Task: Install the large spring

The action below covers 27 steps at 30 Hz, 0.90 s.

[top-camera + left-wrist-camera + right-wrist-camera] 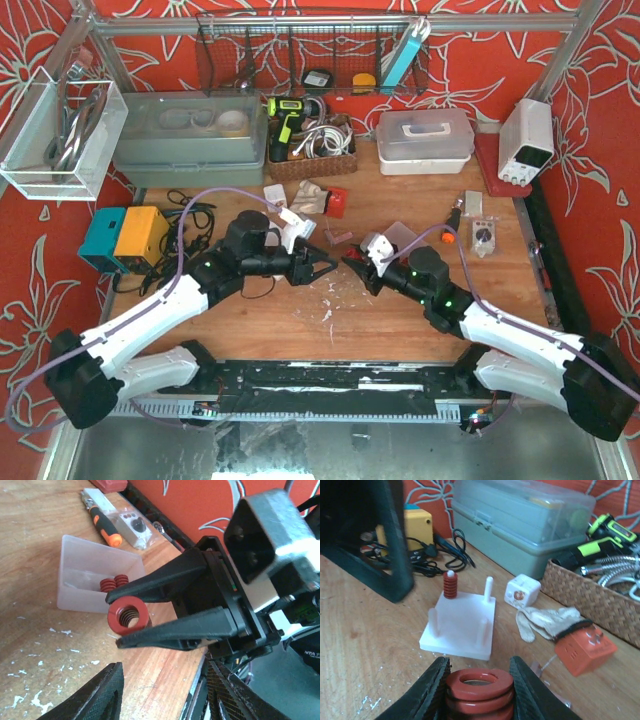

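The large red spring (479, 692) sits upright in the right hand (479, 670), whose fingers are clamped on its coils from both sides, held high over the tabletop (365, 630) and short of the white peg plate (462, 625); the grip is out near the fingertips, so I judge the spring could tilt or squirt out if it meets a peg off-centre; the plate looks to lie loose on the wood, so a sideways nudge on one of its thin pegs may slide the whole plate rather than seat the spring; three pegs show bare, while the far-left one carries a small red spring (450, 585), which a careless approach could knock; the left hand (322, 266) has its fingers spread apart with nothing between them and faces the right hand closely, its dark finger looming just left of the plate in the right wrist view, so the two could collide; beyond the plate lie a white cube adapter (522, 591), a pale glove (545, 622) and an orange block (585, 650), none in the path; farther back stand a wicker basket (590, 595) and a grey toolbox (520, 520).
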Each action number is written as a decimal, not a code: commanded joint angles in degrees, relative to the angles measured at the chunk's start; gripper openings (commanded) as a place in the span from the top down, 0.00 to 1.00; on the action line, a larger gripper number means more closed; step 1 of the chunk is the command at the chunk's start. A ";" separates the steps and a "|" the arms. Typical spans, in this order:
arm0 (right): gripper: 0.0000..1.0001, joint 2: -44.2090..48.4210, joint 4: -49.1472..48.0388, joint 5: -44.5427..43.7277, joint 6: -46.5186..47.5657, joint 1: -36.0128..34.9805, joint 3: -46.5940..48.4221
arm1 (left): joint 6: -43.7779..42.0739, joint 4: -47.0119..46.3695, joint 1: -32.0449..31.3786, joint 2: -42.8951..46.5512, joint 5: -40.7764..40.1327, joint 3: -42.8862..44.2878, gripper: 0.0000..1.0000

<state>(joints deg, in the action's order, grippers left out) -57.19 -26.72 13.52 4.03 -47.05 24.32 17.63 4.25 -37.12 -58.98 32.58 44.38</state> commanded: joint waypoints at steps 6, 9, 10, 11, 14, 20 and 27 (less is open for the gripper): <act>1.00 0.78 -6.91 2.04 6.36 -4.09 -0.67 | -4.02 2.87 -1.99 -3.73 4.44 4.84 0.41; 1.00 0.50 -6.45 1.78 7.35 -5.03 -0.42 | -5.42 4.19 -2.42 -4.85 4.40 5.66 0.43; 1.00 0.50 -6.42 1.72 7.68 -5.27 -0.42 | -5.89 5.04 -2.50 -5.44 4.23 6.05 0.44; 1.00 0.54 -6.48 1.69 8.00 -5.51 -0.41 | -6.27 6.01 -2.59 -6.29 3.94 6.52 0.45; 1.00 0.18 -6.26 1.34 8.81 -6.26 -0.33 | -7.33 8.02 -2.82 -7.99 4.05 7.76 0.46; 1.00 -0.37 -6.31 0.42 10.02 -7.48 -0.36 | -8.41 9.87 -3.30 -9.98 3.52 8.98 0.48; 1.00 -0.20 -6.15 -0.49 11.88 -8.55 -0.67 | -10.03 14.03 -3.39 -11.93 0.87 10.63 0.41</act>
<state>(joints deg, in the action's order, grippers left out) -57.87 -29.02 12.91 13.63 -54.28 23.88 9.61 14.59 -40.05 -69.19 35.16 53.60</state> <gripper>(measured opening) 0.327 0.565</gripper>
